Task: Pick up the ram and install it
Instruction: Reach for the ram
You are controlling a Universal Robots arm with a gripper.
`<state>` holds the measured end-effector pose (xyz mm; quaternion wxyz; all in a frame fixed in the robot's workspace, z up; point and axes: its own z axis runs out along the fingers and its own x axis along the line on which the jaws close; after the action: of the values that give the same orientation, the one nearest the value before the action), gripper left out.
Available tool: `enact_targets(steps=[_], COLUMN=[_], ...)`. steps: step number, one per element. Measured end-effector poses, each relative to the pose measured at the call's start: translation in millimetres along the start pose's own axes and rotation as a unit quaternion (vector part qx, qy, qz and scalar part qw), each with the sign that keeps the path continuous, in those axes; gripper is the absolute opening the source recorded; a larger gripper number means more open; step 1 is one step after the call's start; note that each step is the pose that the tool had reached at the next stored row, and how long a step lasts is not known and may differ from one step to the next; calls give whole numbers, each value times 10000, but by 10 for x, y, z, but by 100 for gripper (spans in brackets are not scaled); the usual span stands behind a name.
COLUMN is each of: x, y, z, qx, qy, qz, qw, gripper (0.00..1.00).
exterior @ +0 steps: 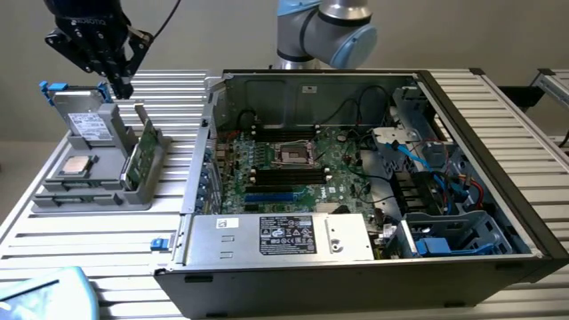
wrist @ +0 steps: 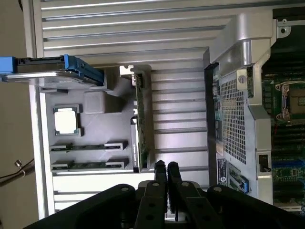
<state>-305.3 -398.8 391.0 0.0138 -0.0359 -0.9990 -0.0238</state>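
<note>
Ram point(wrist: 88, 147), thin green strip flat in moulded grey tray point(wrist: 45, 126); black fingers point(wrist: 160, 174) pinched together (empty).

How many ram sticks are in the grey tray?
2. The first ram stick lies beside the processor; the second ram stick lies beside the first, near the tray edge. None seems hidden.

Open slatted aluminium table point(exterior: 106, 233) lay between the grey plastic parts tray point(exterior: 89, 200) and the black computer case point(exterior: 356, 280); the upright green expansion card point(exterior: 142, 157) blocked the tray's case side.
</note>
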Motion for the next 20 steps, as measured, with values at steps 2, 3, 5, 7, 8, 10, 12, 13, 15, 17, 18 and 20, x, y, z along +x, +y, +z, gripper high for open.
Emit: enact_targets(steps=[2, 3, 5, 7, 8, 10, 12, 13, 15, 17, 18, 20], x=[88, 137, 222, 317, 360, 449, 538, 585, 673, 764, 810, 900], y=[-7, -11, -19, -28, -32, -40, -49, -54, -62, -71, -76, -86], z=[17, 27, 48, 73, 85, 113, 142, 158, 187, 218, 233, 262], qx=[0, 1, 1, 2, 2, 3, 4, 5, 7, 9, 10, 12], qy=[4, 7, 14, 25, 29, 42, 61, 73, 98, 126, 141, 171], qz=[0, 1, 1, 1, 2, 3, 3, 4, 5, 7, 7, 8], qw=[10000, 10000, 10000, 10000, 10000, 10000, 10000, 10000, 10000, 9999, 9999, 9999], gripper=[16, 16, 16, 16, 16, 16, 16, 16, 16, 16, 16, 16])
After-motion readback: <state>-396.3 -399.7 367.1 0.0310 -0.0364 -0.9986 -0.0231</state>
